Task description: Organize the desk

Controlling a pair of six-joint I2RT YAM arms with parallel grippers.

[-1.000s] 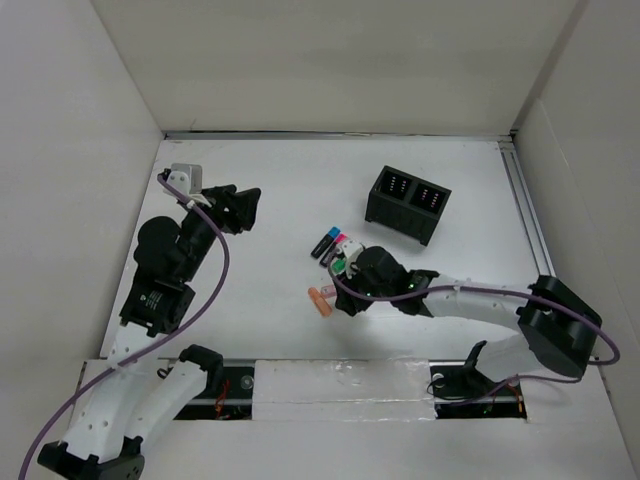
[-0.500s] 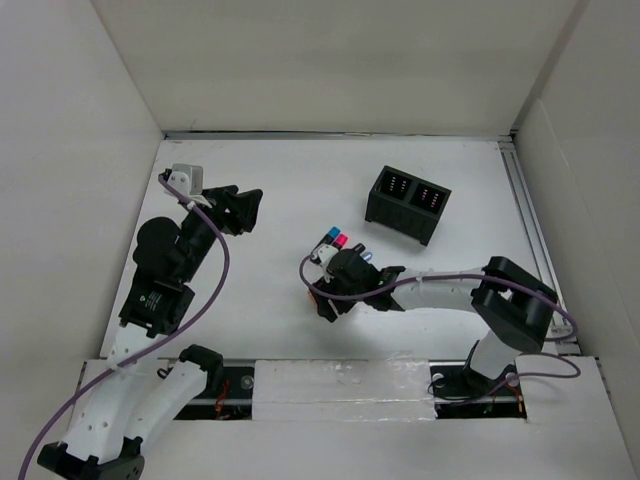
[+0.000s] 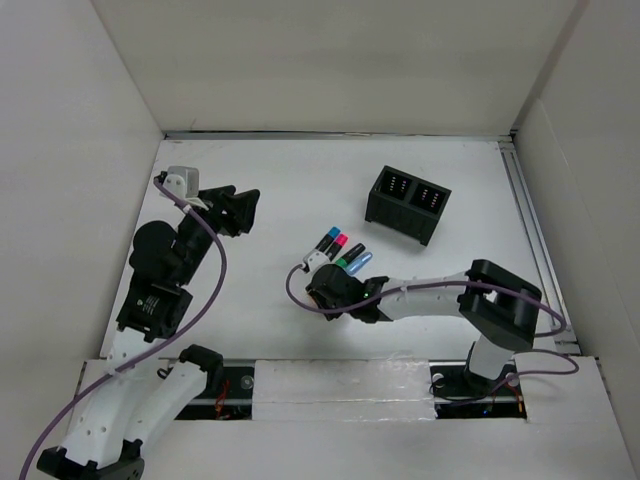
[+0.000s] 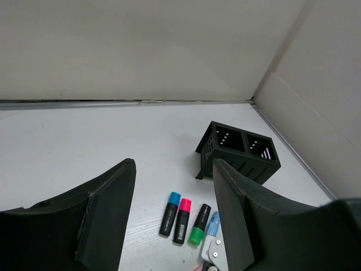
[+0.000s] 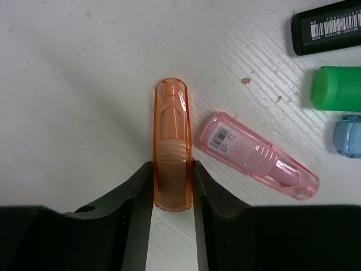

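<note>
Right wrist view: shows the right tool (image 5: 172, 169) narrowed onto an orange highlighter (image 5: 171, 113), one finger pressed against each long side of its near end. Shows that highlighter lying flat on the white worktop (image 5: 73, 84), most of its length reaching out ahead of the fingers. Finds a pink highlighter (image 5: 254, 155) just beside it on the right, angled away and not touching it. Catches, at the right border, the end of a black marker (image 5: 333, 25), a green cap (image 5: 337, 87) and a pale blue cap (image 5: 350, 135), one below another. Top external view: places the right tool (image 3: 325, 290) low over the middle of the worktop (image 3: 280, 170), a little toward the near edge, with both highlighters out of sight beneath it. Puts a row of four pens (image 3: 343, 251) just past it toward the far edge, lying side by side. Sets a black two-compartment organizer (image 3: 408, 205) farther on toward the far right corner, well apart from both tools. Finds the left tool (image 3: 238, 205) above the left side of the worktop, fingers spread, gripping nothing. Left wrist view: confirms the left tool (image 4: 173, 166) standing wide with only bare worktop (image 4: 84, 135) between its fingers, and looks across at the row of four pens (image 4: 189, 220) and the organizer (image 4: 237, 149) beyond them.
</note>
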